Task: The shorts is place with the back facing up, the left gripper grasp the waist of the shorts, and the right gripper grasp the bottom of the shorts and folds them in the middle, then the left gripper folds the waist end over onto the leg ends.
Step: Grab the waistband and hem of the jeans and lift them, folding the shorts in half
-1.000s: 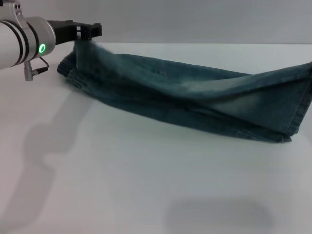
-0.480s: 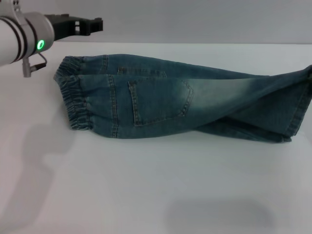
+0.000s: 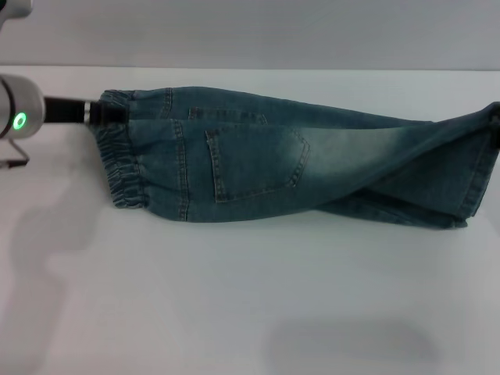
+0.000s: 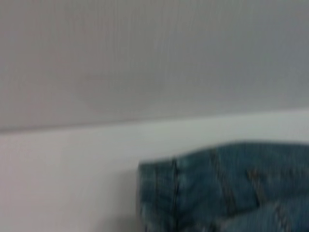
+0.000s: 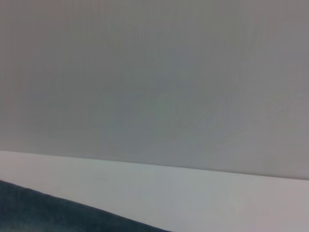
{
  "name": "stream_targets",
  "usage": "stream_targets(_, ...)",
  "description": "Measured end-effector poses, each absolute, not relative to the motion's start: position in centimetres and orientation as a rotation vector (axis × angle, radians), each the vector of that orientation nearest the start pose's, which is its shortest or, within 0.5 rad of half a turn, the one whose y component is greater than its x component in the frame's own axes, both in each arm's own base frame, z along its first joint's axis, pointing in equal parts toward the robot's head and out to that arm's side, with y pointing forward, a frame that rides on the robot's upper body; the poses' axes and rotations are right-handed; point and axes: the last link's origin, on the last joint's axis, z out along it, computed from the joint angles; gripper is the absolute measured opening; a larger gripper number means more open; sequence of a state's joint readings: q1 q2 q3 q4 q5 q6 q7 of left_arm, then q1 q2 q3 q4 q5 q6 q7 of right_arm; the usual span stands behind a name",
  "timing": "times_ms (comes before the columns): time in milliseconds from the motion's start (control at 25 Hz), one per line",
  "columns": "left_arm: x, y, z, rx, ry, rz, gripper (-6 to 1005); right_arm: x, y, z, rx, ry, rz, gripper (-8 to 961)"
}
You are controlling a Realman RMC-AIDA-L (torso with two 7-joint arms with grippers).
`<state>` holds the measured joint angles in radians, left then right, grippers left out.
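The blue denim shorts (image 3: 297, 164) lie folded lengthwise on the white table (image 3: 234, 297), back pocket up. The elastic waist (image 3: 117, 168) is at the left, and the leg ends (image 3: 476, 172) reach the right edge of the head view. My left gripper (image 3: 105, 113) hovers over the far corner of the waist, its dark tip clear of the elastic band. The left wrist view shows a corner of the shorts (image 4: 231, 188) close by on the table. The right wrist view shows only a strip of the shorts (image 5: 48, 212). My right gripper does not show in any view.
A grey wall (image 3: 273, 31) rises behind the table's far edge. Bare white tabletop stretches in front of the shorts, with arm shadows on it at the left and near the front.
A second ago the left gripper held the waist edge lifted. The fabric then dropped flat. Since then the gripper has come down and moved left to the waist's far corner.
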<state>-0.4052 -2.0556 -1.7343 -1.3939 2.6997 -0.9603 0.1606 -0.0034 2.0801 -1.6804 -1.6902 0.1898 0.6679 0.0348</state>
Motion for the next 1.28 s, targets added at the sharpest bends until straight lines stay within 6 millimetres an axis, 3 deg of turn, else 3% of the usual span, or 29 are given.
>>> stream_targets(240,-24.3,37.4,3.7,-1.961,-1.243,0.089,859,23.9,33.1,4.4,-1.782,0.963,0.133,5)
stream_targets(440,-25.0,36.9,3.2,-1.962,-1.272,0.128,859,23.8,33.3,4.4,-1.786,0.957,0.135,6)
stream_targets(1280,-25.2,37.6,0.1,-2.022,-1.309,0.184,859,23.7,33.5,4.5,-1.791,0.947,0.126,6)
